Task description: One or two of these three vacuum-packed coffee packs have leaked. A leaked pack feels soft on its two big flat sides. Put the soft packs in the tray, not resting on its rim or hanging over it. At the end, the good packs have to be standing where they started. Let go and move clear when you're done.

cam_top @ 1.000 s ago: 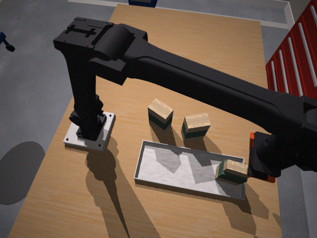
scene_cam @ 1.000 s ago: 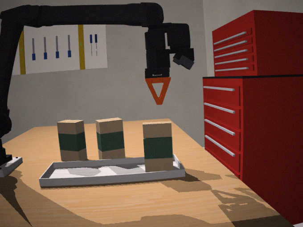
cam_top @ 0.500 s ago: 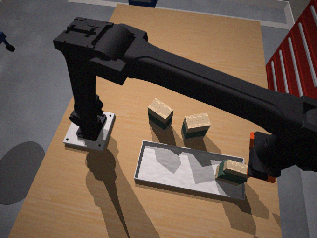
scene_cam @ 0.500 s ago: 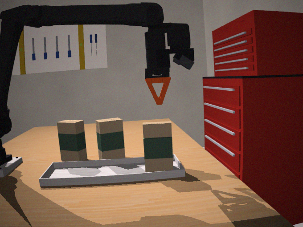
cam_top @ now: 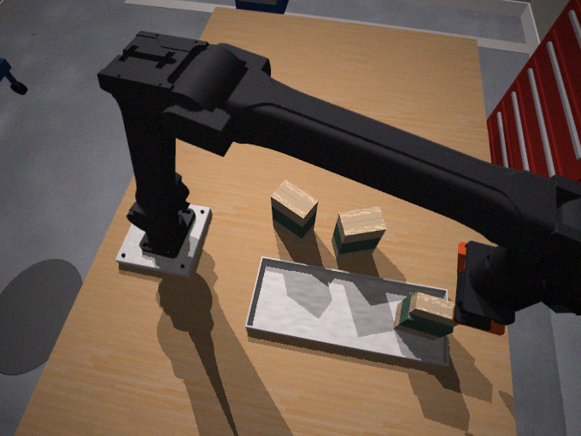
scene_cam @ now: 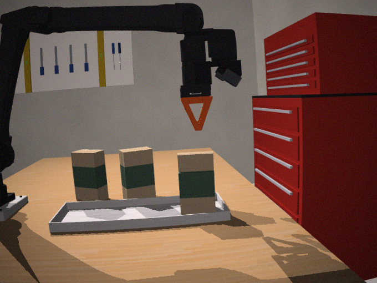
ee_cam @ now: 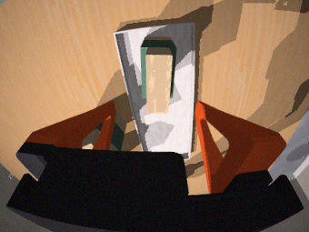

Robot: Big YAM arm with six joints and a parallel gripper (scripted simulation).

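One coffee pack (cam_top: 428, 321) (scene_cam: 197, 183) (ee_cam: 159, 80), tan with a green band, stands upright inside the grey tray (cam_top: 276, 312) (scene_cam: 125, 227) (ee_cam: 183, 136), near its right end in the top and exterior views. In the wrist view it stands between the long walls. A second pack (cam_top: 360, 224) (scene_cam: 138, 174) stands upright on the table behind the tray. A third pack (cam_top: 294, 203) (scene_cam: 89, 177) stands upright to its left. My gripper (scene_cam: 198, 129) (ee_cam: 155, 106) is open and empty, pointing down well above the pack in the tray. Softness cannot be seen.
The arm's white base plate (cam_top: 128, 256) is left of the tray. The forearm (cam_top: 363, 140) (scene_cam: 116, 18) spans high above the table. A red drawer cabinet (cam_top: 547, 102) (scene_cam: 339, 170) stands beyond the table's right edge.
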